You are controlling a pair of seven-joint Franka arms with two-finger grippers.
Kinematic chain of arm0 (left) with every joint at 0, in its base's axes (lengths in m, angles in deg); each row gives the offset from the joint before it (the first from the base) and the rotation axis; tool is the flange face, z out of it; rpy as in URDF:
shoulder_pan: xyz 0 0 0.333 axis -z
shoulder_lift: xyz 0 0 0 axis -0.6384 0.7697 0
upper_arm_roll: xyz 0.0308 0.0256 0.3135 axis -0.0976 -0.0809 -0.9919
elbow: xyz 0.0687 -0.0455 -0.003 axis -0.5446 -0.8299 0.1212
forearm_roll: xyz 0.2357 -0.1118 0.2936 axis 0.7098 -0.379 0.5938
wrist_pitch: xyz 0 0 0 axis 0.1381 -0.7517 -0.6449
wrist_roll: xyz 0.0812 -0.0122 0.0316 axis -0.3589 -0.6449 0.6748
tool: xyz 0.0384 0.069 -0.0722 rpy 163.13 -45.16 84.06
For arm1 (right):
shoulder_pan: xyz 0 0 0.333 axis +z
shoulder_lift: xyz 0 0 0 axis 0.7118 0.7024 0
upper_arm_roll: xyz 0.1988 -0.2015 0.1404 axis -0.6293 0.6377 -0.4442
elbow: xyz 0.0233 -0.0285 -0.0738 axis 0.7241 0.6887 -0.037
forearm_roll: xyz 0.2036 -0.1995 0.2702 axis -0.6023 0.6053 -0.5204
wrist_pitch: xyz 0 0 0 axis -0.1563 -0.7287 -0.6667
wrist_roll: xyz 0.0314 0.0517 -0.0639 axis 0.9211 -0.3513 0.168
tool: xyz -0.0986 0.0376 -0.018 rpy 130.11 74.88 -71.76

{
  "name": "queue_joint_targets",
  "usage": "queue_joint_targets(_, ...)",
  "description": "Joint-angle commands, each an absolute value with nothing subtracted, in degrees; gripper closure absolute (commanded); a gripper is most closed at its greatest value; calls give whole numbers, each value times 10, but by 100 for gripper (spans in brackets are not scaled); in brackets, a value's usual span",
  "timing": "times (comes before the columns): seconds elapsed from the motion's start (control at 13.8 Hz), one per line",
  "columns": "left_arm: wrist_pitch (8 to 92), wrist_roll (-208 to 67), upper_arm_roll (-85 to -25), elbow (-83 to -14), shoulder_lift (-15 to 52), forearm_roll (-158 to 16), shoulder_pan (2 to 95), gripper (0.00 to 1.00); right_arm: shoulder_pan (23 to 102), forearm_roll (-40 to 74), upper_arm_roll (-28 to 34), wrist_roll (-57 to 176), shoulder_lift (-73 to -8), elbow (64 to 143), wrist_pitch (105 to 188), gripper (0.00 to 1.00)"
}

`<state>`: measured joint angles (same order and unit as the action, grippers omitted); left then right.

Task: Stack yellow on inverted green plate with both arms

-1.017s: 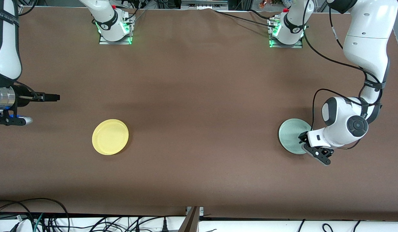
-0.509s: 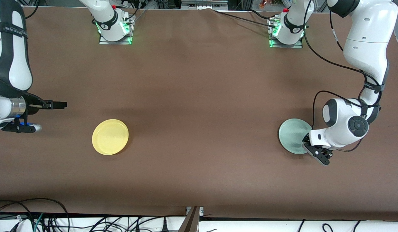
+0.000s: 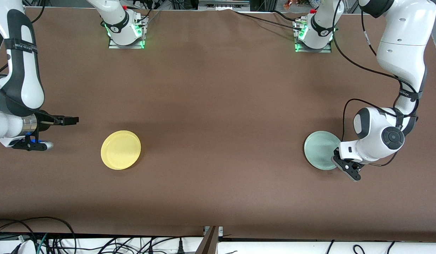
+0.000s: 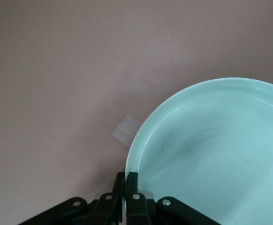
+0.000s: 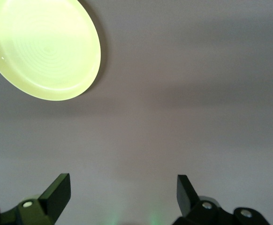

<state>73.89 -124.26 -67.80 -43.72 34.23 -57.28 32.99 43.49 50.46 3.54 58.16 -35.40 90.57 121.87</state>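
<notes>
The yellow plate (image 3: 120, 150) lies flat on the brown table toward the right arm's end, and also shows in the right wrist view (image 5: 42, 47). My right gripper (image 3: 72, 120) is open and empty over bare table beside it, with the fingers wide apart in its wrist view (image 5: 122, 187). The pale green plate (image 3: 321, 155) is toward the left arm's end. My left gripper (image 3: 336, 154) is shut on its rim. In the left wrist view the gripper (image 4: 129, 180) pinches the rim and the plate's hollow side (image 4: 221, 154) shows.
A small piece of clear tape (image 4: 125, 130) lies on the table by the green plate's rim. The two arm bases (image 3: 125, 30) (image 3: 313, 33) stand along the table's far edge. Cables hang below the near edge (image 3: 34, 240).
My right arm has moved its open gripper closer to the yellow plate. My left gripper has closed on the green plate.
</notes>
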Motion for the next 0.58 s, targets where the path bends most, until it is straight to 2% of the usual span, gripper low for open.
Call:
queue_joint_targets(0.0,718,-1245,-667,-426,301,-561,341,100,434,471,34,583,-349,912,1228,0)
queue_joint_targets(0.29,645,-1206,-677,-423,246,-534,401,100,431,456,34,583,-334,915,1239,0)
queue_joint_targets(0.51,526,-1057,-670,-348,237,-371,456,100,434,456,33,582,-323,918,1254,0)
